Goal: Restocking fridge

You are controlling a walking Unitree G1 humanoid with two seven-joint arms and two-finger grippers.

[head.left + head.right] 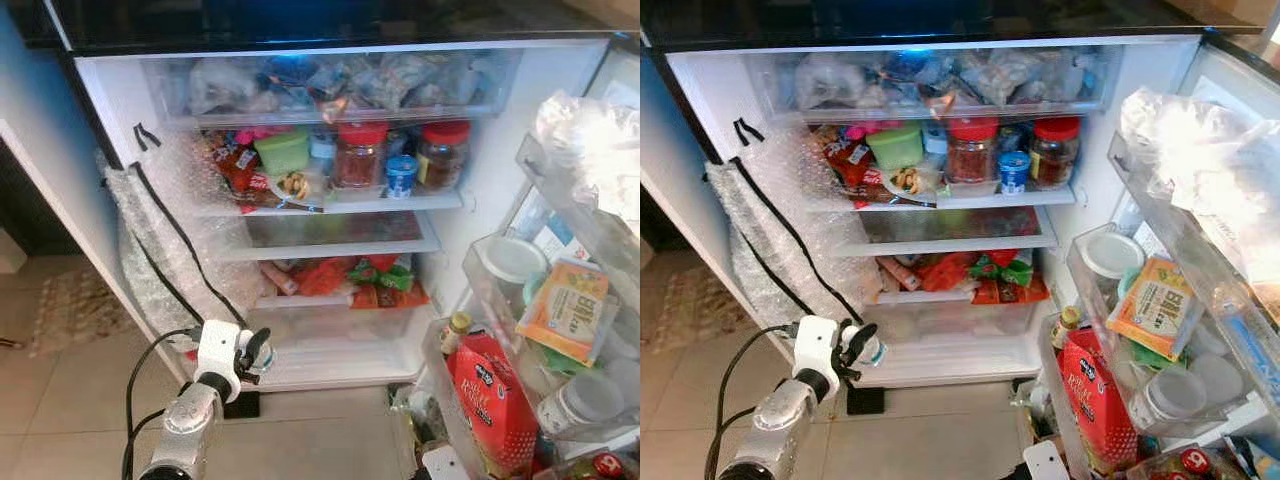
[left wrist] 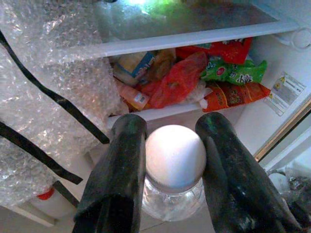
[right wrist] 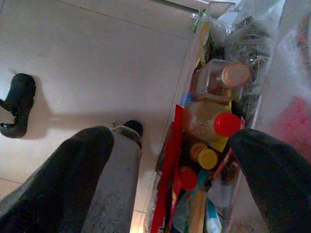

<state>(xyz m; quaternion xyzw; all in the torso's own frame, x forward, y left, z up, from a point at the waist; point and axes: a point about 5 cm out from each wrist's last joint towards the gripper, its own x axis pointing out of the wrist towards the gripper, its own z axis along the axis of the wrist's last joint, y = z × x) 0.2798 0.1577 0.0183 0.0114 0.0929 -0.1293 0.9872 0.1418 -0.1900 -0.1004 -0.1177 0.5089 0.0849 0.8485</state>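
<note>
left claw (image 1: 256, 352) raised forward, fingers clamped (something between them); right claw (image 3: 170, 179) spread wide.

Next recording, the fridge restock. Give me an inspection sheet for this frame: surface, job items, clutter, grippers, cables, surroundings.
Surface: open fridge, shelves crowded; the glass shelf is bare.
Job's things: white-capped clear bottle held before the lower shelves.
Clutter: red-lidded jars, green tub, snack packets; door bins full.
Grippers: left gripper shut on the bottle's cap; right gripper open above the floor beside the door bins.
Cables: black cable along the left arm.
Surroundings: tiled floor, bubble wrap taped to the fridge's side.
</note>
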